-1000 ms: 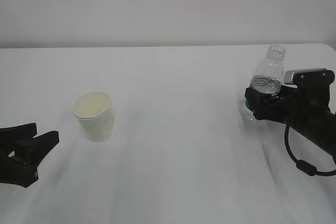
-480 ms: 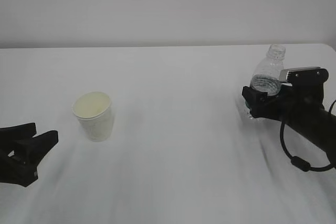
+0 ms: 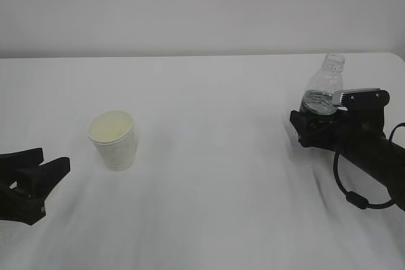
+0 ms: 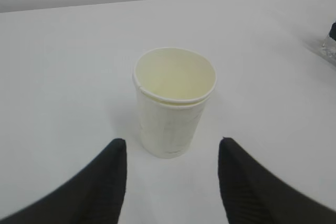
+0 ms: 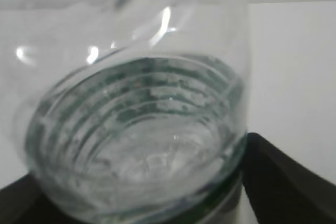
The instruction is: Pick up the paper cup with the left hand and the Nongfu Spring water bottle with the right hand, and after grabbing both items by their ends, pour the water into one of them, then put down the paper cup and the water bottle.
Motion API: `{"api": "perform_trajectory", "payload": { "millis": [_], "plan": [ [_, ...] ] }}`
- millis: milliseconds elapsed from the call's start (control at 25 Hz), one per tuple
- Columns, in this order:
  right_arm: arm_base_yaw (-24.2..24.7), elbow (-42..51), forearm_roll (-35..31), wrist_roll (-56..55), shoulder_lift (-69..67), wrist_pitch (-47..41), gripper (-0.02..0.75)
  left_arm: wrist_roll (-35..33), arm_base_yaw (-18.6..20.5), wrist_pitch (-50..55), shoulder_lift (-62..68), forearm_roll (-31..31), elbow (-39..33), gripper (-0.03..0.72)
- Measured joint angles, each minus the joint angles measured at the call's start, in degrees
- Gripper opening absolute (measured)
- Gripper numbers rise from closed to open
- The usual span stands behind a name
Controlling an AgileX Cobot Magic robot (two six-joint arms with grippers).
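The paper cup (image 3: 114, 139) stands upright on the white table (image 3: 215, 86), left of centre, its cream inside showing. My left gripper (image 3: 53, 160) waits open just short of it, low at the left edge. In the left wrist view the cup (image 4: 174, 109) stands beyond the open gripper (image 4: 172, 142), touching neither finger. The Nongfu Spring water bottle (image 3: 323, 85) stands upright at the right, capless, with water (image 5: 142, 153) in it. My right gripper (image 3: 311, 126) straddles its lower body, jaws wide and the bottle (image 5: 136, 98) between them. The label is hidden behind the fingers.
The table's far right corner (image 3: 395, 58) lies close behind the bottle. A plain wall (image 3: 202, 4) rises behind the table. A black cable (image 3: 347, 188) loops under the right arm. Bare tabletop separates cup and bottle.
My right gripper has sunk lower along the bottle and shifted slightly left, while the bottle stayed in place. The left gripper and the cup have not moved.
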State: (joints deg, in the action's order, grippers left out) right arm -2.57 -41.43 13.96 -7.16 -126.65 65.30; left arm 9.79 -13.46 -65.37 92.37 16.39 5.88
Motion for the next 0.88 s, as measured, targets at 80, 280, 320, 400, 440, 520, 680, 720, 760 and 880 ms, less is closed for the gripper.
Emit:
{"api": "perform_trajectory", "payload": {
  "millis": [80,280,320,400,440,520,680,720,760,880],
  "plan": [
    [0.0,-0.8,-0.1,0.0,0.0,0.0,0.650,0.0,0.0,-0.1,0.0,0.0,0.0,0.398],
    [0.0,-1.3,-0.1,0.0,0.0,0.0,0.647,0.0,0.0,-0.1,0.0,-0.1,0.0,0.398],
    [0.0,-1.3,-0.1,0.0,0.0,0.0,0.645,0.0,0.0,-0.1,0.0,-0.1,0.0,0.398],
    [0.0,-1.3,-0.1,0.0,0.0,0.0,0.627,0.0,0.0,-0.1,0.0,-0.1,0.0,0.398],
    [0.0,-1.3,0.0,0.0,0.0,0.0,0.609,0.0,0.0,-0.1,0.0,-0.1,0.0,0.398],
    [0.0,-1.3,0.6,0.0,0.0,0.0,0.564,0.0,0.0,-0.1,0.0,-0.1,0.0,0.398],
    [0.0,-1.3,0.9,0.0,0.0,0.0,0.516,0.0,0.0,-0.1,0.0,-0.1,0.0,0.398],
    [0.0,-1.3,0.9,0.0,0.0,0.0,0.510,0.0,0.0,-0.1,0.0,-0.1,0.0,0.398],
    [0.0,-1.3,0.9,0.0,0.0,0.0,0.506,0.0,0.0,-0.1,0.0,-0.1,0.0,0.398],
    [0.0,-1.3,1.0,0.0,0.0,0.0,0.501,0.0,0.0,-0.1,0.0,-0.1,0.0,0.398]
  ]
}}
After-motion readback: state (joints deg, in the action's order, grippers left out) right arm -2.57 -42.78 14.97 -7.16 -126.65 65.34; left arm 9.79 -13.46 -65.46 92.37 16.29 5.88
